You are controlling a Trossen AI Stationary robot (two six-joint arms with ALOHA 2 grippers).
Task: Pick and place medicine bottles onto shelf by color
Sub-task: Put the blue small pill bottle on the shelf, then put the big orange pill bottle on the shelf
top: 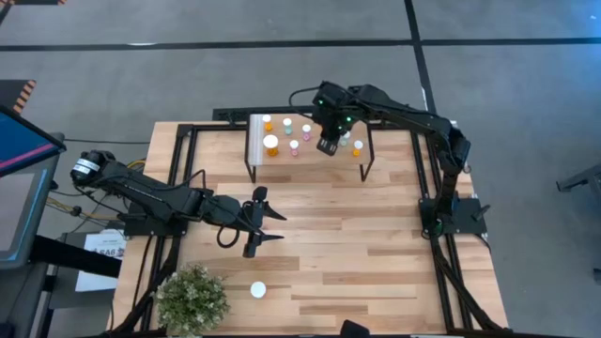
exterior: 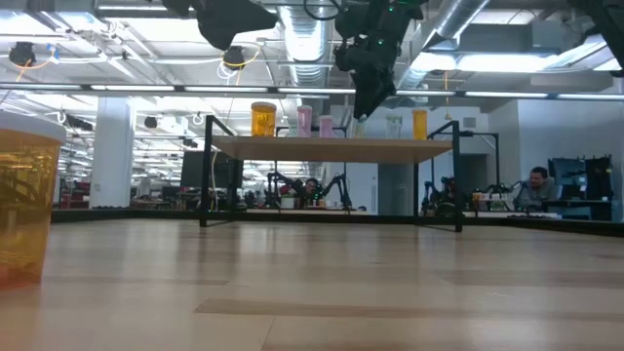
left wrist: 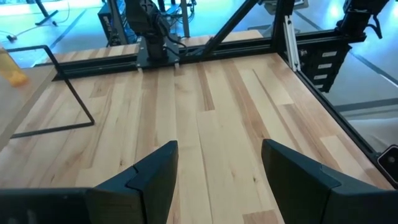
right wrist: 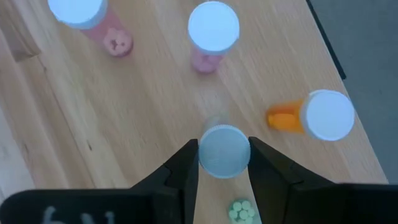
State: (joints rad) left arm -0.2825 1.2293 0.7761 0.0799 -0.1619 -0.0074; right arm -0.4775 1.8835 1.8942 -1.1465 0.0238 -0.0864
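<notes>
right jaws (right wrist: 224, 163) gripping bottle (right wrist: 224, 151), over shelf (right wrist: 155, 106)

I see a light wood shelf (top: 310, 155) on black legs, carrying white-capped medicine bottles (top: 294, 136) with orange, pink and green bodies. My right gripper (right wrist: 224, 165) is dark, its fingers either side of a pale bluish-white cap (right wrist: 224, 150), with pink bottles and an orange one around it. The table (top: 376, 253) is pale striped wood; a yellow-orange bottle (exterior: 24, 205) looms close in the low view.
</notes>
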